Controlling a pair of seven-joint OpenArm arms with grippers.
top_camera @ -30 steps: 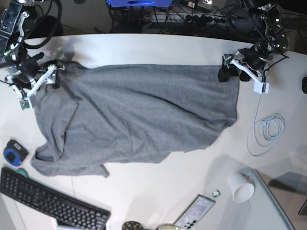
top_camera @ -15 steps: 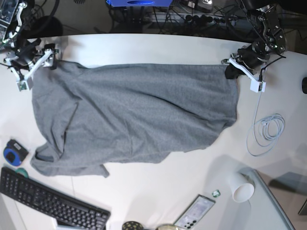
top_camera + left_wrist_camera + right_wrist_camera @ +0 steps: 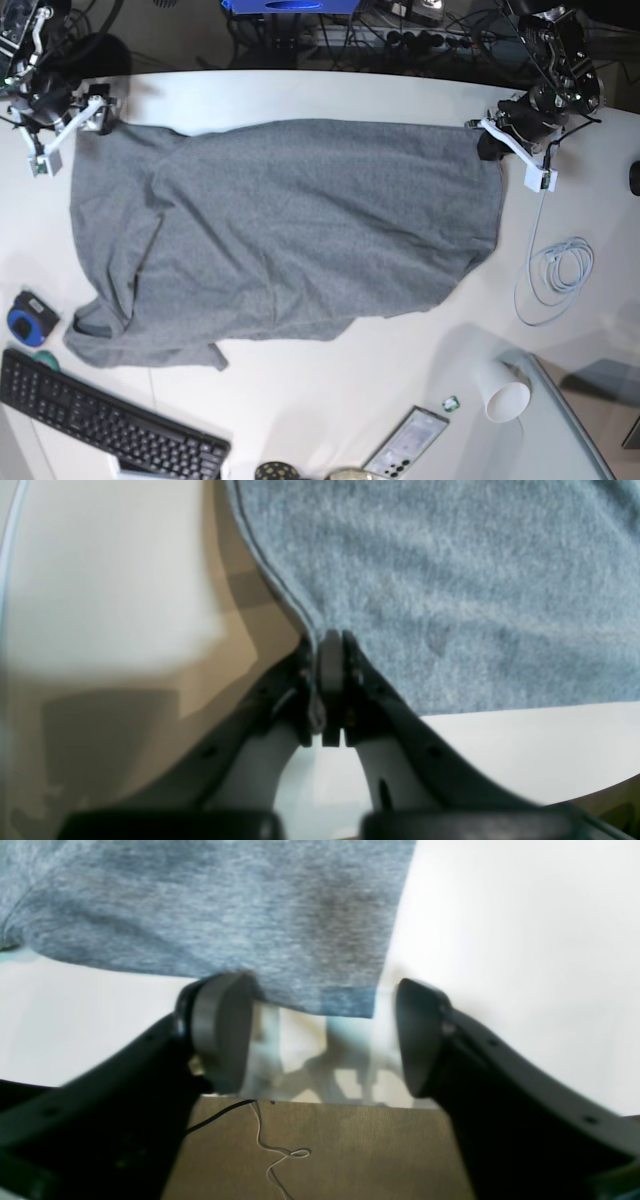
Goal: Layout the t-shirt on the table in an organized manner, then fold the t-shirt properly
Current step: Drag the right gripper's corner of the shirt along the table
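One t-shirt (image 3: pixel 290 225) lies on one table (image 3: pixel 330 400). Near edge: one keyboard (image 3: pixel 100 420), one phone (image 3: pixel 408 442), one paper cup (image 3: pixel 502 392). One coiled white cable (image 3: pixel 555 275) at right, one tape measure (image 3: pixel 28 318) at left. Two grippers, left gripper (image 3: pixel 487 140) and right gripper (image 3: pixel 88 108), at the far corners.

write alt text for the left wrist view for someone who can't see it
The left claw, seen from just behind, is shut on the hemmed edge of the grey t-shirt, which fills the upper right. The white table shows below the cloth and, shadowed, to the left.
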